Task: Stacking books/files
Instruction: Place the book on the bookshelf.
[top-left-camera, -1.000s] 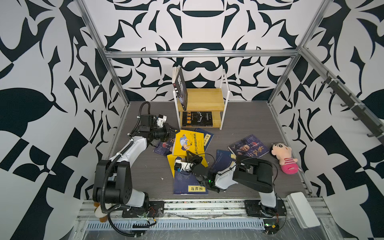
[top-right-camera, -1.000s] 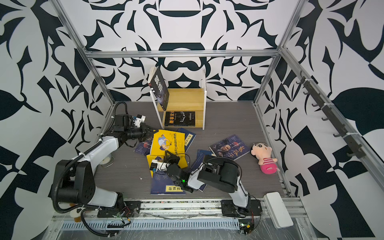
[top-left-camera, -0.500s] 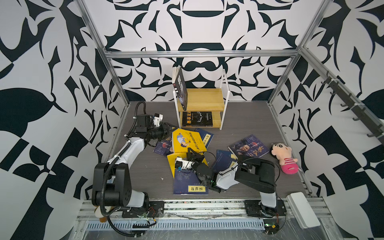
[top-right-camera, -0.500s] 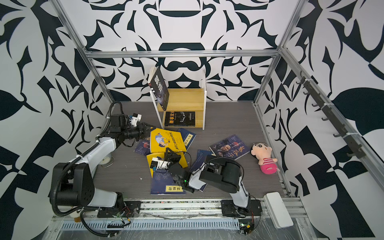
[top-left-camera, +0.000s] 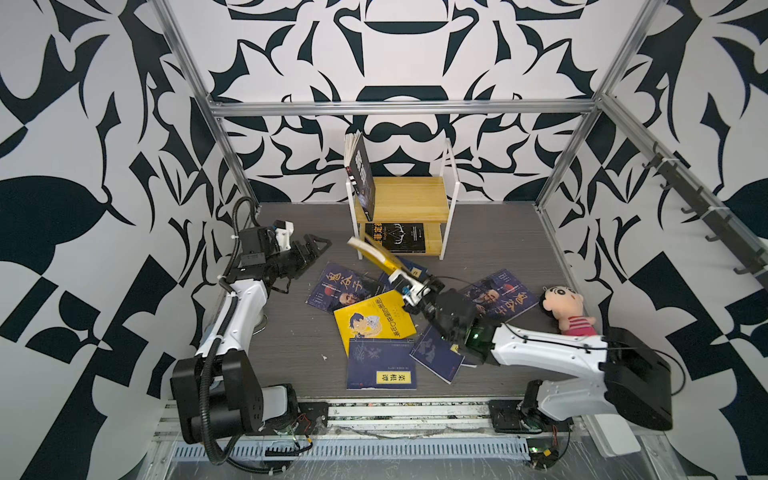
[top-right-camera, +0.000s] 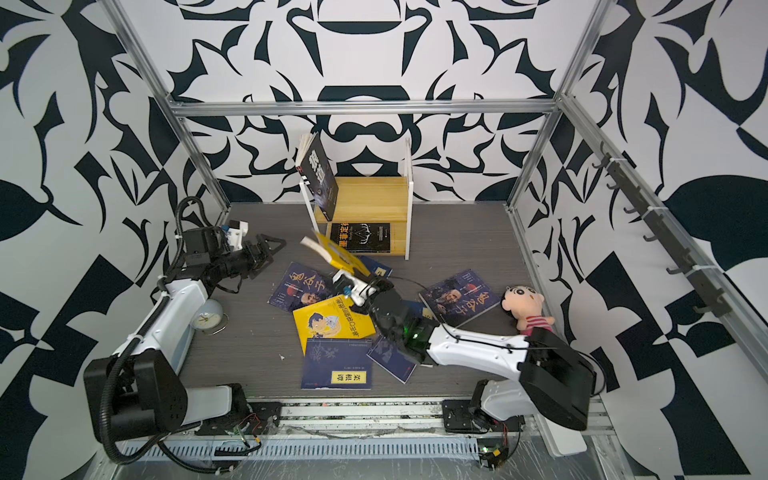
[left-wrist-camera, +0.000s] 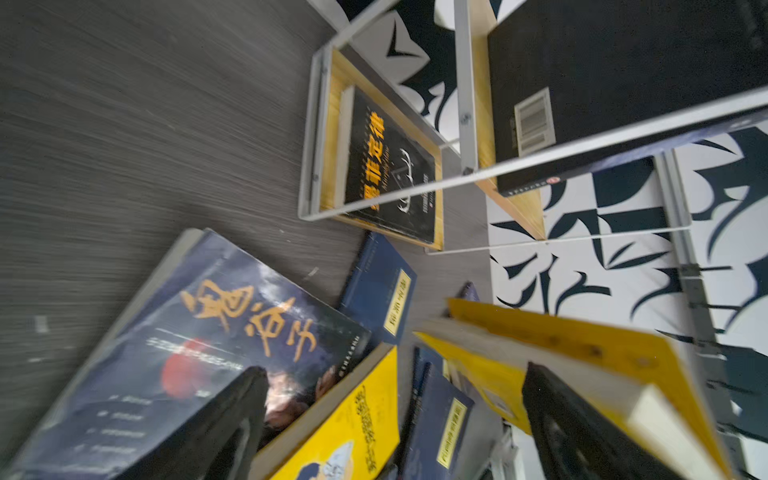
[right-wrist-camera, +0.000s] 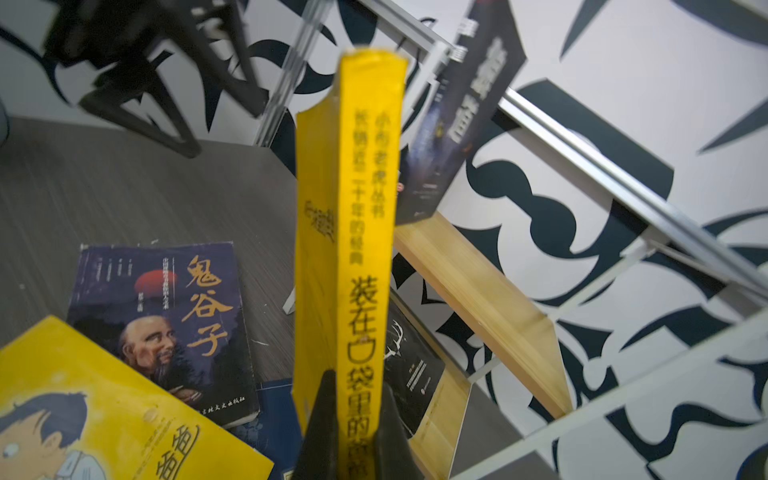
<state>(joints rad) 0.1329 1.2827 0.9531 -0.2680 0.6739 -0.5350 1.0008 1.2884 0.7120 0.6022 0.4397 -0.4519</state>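
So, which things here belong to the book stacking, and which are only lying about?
For the job:
- raised yellow book
- flat yellow book
- old-man book
- second old-man book
- navy books
- perhaps the shelf

Lying about:
- plush doll
- alarm clock

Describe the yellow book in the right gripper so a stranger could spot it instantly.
Find the small wooden shelf at the back wall. Just in front of it, the right gripper holds a yellow book off the floor. The other yellow book lies flat among dark covers; this one tilts up in the air.
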